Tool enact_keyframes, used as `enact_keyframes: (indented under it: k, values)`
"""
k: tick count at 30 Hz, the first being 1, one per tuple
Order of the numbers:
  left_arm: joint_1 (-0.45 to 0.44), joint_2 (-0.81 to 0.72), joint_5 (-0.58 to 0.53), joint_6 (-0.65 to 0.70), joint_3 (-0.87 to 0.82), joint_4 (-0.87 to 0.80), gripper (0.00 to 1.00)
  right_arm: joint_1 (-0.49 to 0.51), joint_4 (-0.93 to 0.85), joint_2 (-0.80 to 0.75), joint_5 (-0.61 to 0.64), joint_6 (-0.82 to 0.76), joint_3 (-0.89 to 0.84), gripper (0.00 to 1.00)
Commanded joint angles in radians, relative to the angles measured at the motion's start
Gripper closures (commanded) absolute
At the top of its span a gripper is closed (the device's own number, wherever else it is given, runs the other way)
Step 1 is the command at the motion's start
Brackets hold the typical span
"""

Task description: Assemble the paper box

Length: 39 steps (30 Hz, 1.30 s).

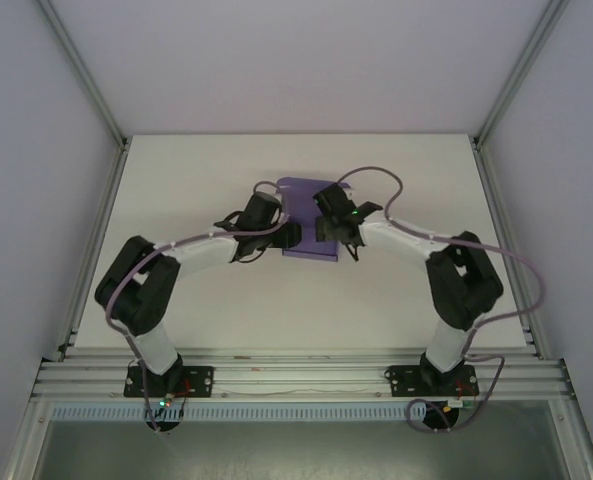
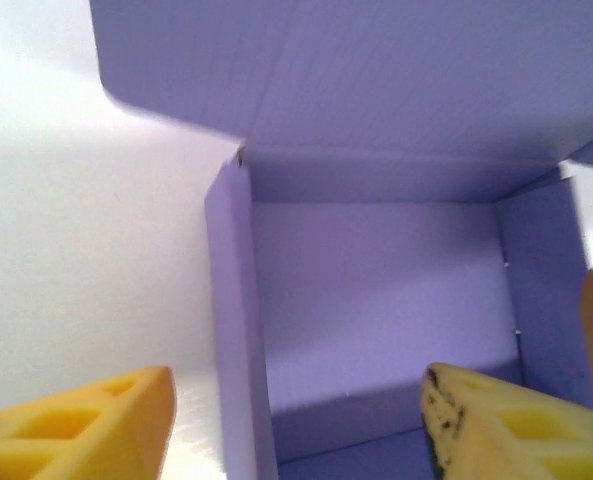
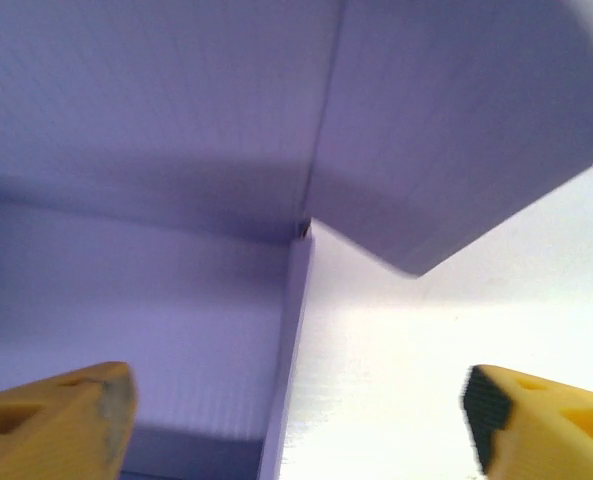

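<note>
Top external view is showing the paper box (image 1: 304,215) sitting near the middle of the white table (image 1: 196,300), a bit toward the far side. The left arm (image 1: 191,250) and the right arm (image 1: 406,238) are reaching in from the two sides. The box is lying between them, so each arm is getting one side to work on.

Left wrist view is showing the left gripper (image 2: 298,405) with its yellow fingers (image 2: 86,425) spread wide apart. The left wall (image 2: 231,330) of the box is standing up between them. One finger is hanging outside the wall and one inside, and neither is squeezing it. It is still moving and opening, and the wall is standing by itself.

Right wrist view is showing the right gripper (image 3: 301,400) spread wide too. The right wall (image 3: 294,350) is standing between its fingers, and nothing is being pinched.

The box is looking like a purple tray made of thin card with tiny lines on it. Its walls are standing up and its top is open. A big lid flap (image 2: 356,80) is rising at the far side. I am guessing the lid is the part not yet folded down.
</note>
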Motion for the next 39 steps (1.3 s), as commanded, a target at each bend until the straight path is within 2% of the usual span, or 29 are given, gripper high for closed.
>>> enact_keyframes:
  k: [1, 3, 6, 9, 13, 16, 19, 21, 24, 26, 30, 32, 34, 36, 38, 39]
  values:
    - [-0.001, -0.104, -0.094, 0.072, -0.006, -0.061, 0.15, -0.039, 0.047, -0.101, -0.032, -0.065, -0.041, 0.00]
    - [0.011, -0.146, -0.118, 0.118, -0.001, -0.069, 0.00, -0.065, 0.101, -0.159, -0.081, -0.150, -0.079, 0.00]
    - [0.056, -0.165, -0.111, 0.212, 0.039, -0.097, 0.00, -0.119, 0.142, -0.212, -0.217, -0.339, -0.096, 0.00]
    - [0.141, -0.137, 0.046, 0.359, 0.104, -0.101, 0.00, -0.191, 0.122, -0.210, -0.429, -0.545, -0.062, 0.00]
    - [0.209, -0.026, 0.235, 0.604, 0.262, -0.199, 0.00, -0.258, 0.007, -0.115, -0.545, -0.714, 0.078, 0.02]
    - [0.210, 0.059, 0.283, 0.777, 0.388, -0.303, 0.00, -0.295, -0.102, -0.014, -0.558, -0.780, 0.202, 0.08]
    - [0.211, 0.149, 0.289, 0.894, 0.513, -0.403, 0.00, -0.324, -0.196, 0.078, -0.615, -0.836, 0.300, 0.20]
    - [0.212, 0.222, 0.286, 0.943, 0.621, -0.494, 0.01, -0.333, -0.250, 0.125, -0.641, -0.867, 0.353, 0.31]
    - [0.213, 0.320, 0.328, 1.000, 0.765, -0.618, 0.12, -0.338, -0.298, 0.163, -0.656, -0.893, 0.391, 0.49]
    - [0.212, 0.377, 0.354, 1.026, 0.856, -0.703, 0.23, -0.341, -0.294, 0.171, -0.655, -0.890, 0.396, 0.63]
    - [0.211, 0.423, 0.391, 1.062, 0.931, -0.782, 0.56, -0.340, -0.293, 0.173, -0.654, -0.874, 0.405, 0.74]
    - [0.210, 0.423, 0.390, 1.070, 0.931, -0.789, 0.75, -0.339, -0.294, 0.174, -0.651, -0.869, 0.411, 0.83]
    - [0.210, 0.417, 0.384, 1.069, 0.921, -0.787, 0.85, -0.339, -0.302, 0.176, -0.655, -0.870, 0.417, 0.87]
    - [0.210, 0.408, 0.385, 1.065, 0.903, -0.770, 0.88, -0.339, -0.302, 0.178, -0.651, -0.864, 0.421, 0.89]
    - [0.209, 0.400, 0.373, 1.048, 0.887, -0.749, 1.00, -0.339, -0.288, 0.178, -0.645, -0.847, 0.421, 0.91]
    - [0.208, 0.396, 0.352, 1.029, 0.879, -0.733, 1.00, -0.339, -0.281, 0.176, -0.646, -0.836, 0.420, 0.92]
